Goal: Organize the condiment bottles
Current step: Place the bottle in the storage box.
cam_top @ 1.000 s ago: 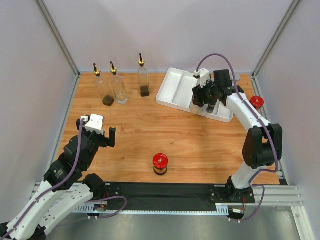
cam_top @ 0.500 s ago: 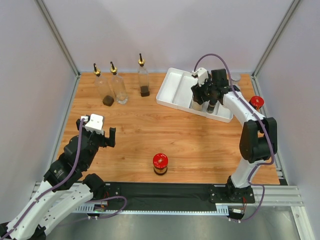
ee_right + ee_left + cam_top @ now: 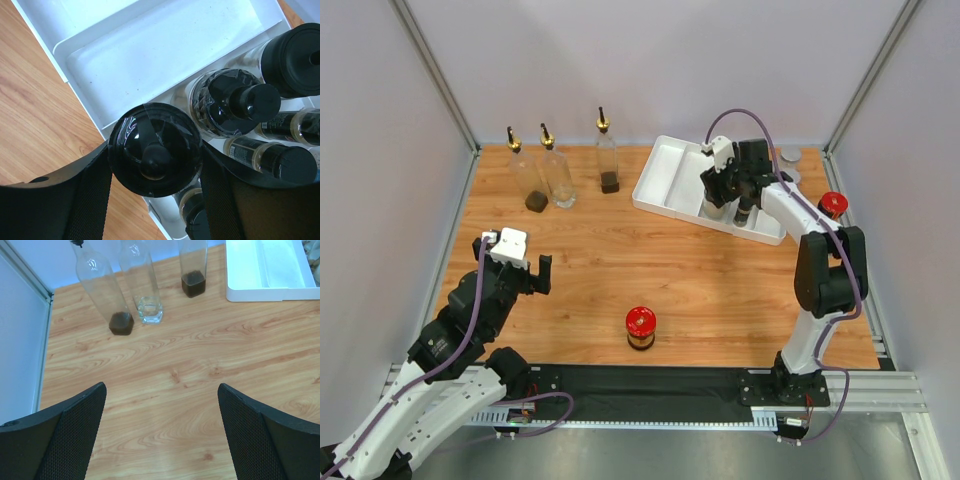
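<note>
Black-capped jar [image 3: 155, 150] in right gripper [image 3: 153, 176] — body hidden beneath cap.

Bright, even light; edges seemingly soft.

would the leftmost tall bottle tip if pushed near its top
Probably: the leftmost tall bottle is tall and narrow, so a high push could topple it. Nearly empty, it is likely light. Smooth glass may slip.

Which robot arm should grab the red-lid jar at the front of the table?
Probably left: the left gripper is open, empty and nearer the red-lid jar; the right gripper is busy holding a black-capped jar at the white tray.
</note>
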`<state>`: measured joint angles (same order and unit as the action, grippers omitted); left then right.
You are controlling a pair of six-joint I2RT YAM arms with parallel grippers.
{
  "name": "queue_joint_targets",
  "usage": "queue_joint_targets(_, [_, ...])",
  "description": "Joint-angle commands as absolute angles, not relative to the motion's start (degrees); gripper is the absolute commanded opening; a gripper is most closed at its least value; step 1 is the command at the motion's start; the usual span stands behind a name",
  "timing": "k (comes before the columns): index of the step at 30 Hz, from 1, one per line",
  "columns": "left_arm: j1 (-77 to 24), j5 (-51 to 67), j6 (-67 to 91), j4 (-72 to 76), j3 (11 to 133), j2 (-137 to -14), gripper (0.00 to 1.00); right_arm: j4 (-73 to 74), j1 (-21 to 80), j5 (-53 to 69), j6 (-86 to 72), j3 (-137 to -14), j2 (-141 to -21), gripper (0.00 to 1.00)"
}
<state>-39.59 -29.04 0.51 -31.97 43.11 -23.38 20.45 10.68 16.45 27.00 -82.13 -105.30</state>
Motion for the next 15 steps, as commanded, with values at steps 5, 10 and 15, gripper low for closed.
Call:
queue_joint_targets(5, [-39.4,-29.0,-0.3,-30.3,43.1,-23.9,1.0,14.8,10.5,14.9,27.0,-81.9,-105.4,0.19])
queue_joint_targets(10, [-39.4,-29.0,-0.3,-30.4,43.0,-23.9,1.0,15.6,10.5,15.8,26.6,-81.2,-105.7,0.51])
queue_joint_targets(15, [-39.5,-29.1,-0.3,-30.4,43.0,-23.9,1.0,15.8,10.5,15.6,26.1,-80.3,-105.0,0.71])
